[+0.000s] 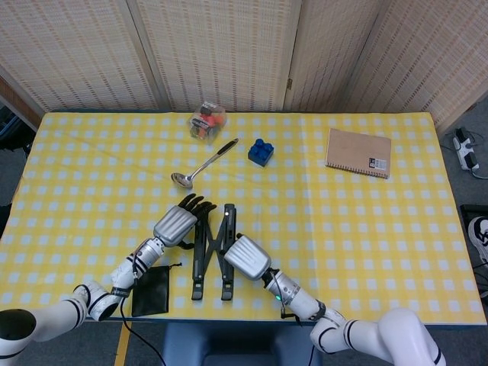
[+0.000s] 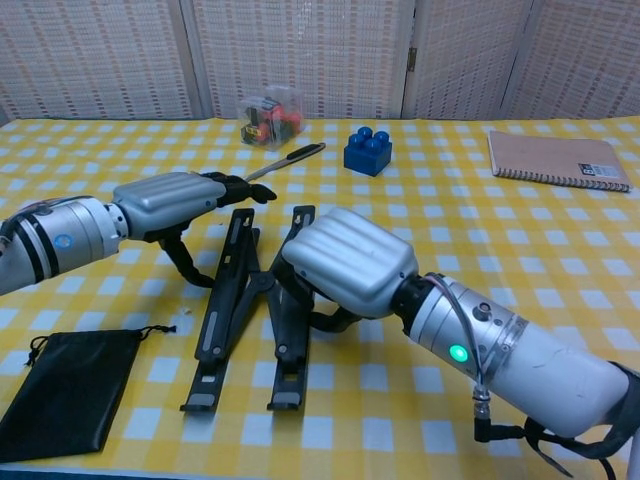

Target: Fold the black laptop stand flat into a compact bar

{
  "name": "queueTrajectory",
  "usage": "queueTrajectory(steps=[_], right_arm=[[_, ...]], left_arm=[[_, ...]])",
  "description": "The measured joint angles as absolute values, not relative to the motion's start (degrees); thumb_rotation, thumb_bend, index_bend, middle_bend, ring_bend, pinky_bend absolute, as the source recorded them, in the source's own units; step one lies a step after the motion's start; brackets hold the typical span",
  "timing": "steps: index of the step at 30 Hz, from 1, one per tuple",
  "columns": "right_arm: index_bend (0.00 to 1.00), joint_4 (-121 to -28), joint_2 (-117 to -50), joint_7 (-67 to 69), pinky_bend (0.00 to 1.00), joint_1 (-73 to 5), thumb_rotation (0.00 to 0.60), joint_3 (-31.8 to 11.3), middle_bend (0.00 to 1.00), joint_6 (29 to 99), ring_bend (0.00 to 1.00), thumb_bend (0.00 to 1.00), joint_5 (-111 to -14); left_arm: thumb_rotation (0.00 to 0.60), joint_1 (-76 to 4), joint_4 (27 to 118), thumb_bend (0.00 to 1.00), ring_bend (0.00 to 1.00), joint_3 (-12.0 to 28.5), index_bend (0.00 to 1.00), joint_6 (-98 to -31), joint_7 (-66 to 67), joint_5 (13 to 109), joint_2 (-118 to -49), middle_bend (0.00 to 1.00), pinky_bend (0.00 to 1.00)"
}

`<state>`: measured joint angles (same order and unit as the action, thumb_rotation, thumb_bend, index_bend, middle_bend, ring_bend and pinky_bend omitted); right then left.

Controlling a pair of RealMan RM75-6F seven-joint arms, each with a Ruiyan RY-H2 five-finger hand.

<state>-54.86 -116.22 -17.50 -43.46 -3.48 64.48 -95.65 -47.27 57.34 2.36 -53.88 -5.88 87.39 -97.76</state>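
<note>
The black laptop stand (image 1: 211,252) lies at the table's near middle, its two long bars (image 2: 226,300) drawn close in a narrow V with the cross links folded between them. My left hand (image 1: 177,223) is open at the far end of the left bar, fingers (image 2: 245,187) stretched over it and thumb curled down beside it. My right hand (image 1: 245,257) grips the right bar (image 2: 285,335) from the right side, its fingers wrapped under the bar, and its back (image 2: 345,262) hides the bar's middle.
A black pouch (image 1: 151,290) lies left of the stand near the front edge. Further back are a spoon (image 1: 203,164), a blue brick (image 1: 261,151), a clear box of small parts (image 1: 207,120) and a brown notebook (image 1: 359,152) at the far right.
</note>
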Motion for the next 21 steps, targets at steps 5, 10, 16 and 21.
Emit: queueTrajectory(steps=[5, 10, 16, 21], right_arm=[[0.67, -56.13, -115.84, -18.08, 0.65, -43.54, 0.6, -3.44, 0.82, 64.07, 0.79, 0.31, -95.34], [0.45, -61.23, -112.69, -18.51, 0.65, -43.3, 0.6, -2.92, 0.67, 62.88, 0.68, 0.31, -94.83], [0.13, -72.75, -105.25, -21.23, 0.37, -44.35, 0.6, -2.83, 0.31, 57.98, 0.36, 0.31, -93.45], [0.0, -80.48, -98.69, -23.63, 0.24, -47.62, 0.6, -3.63, 0.1, 48.55, 0.18, 0.31, -90.61]], left_arm=[[0.6, -47.13, 57.68, 0.15, 0.01, 2.61, 0.08, -53.82, -4.82, 86.81, -97.36, 0.14, 0.01], [0.6, -45.9, 58.55, 0.15, 0.01, 2.97, 0.07, -54.93, -5.04, 85.89, -95.68, 0.14, 0.01], [0.6, -44.02, 61.0, 0.15, 0.01, 3.5, 0.07, -56.81, -5.63, 84.7, -92.87, 0.14, 0.0], [0.6, -42.67, 63.55, 0.15, 0.01, 4.02, 0.07, -57.89, -6.33, 83.73, -90.32, 0.14, 0.0]])
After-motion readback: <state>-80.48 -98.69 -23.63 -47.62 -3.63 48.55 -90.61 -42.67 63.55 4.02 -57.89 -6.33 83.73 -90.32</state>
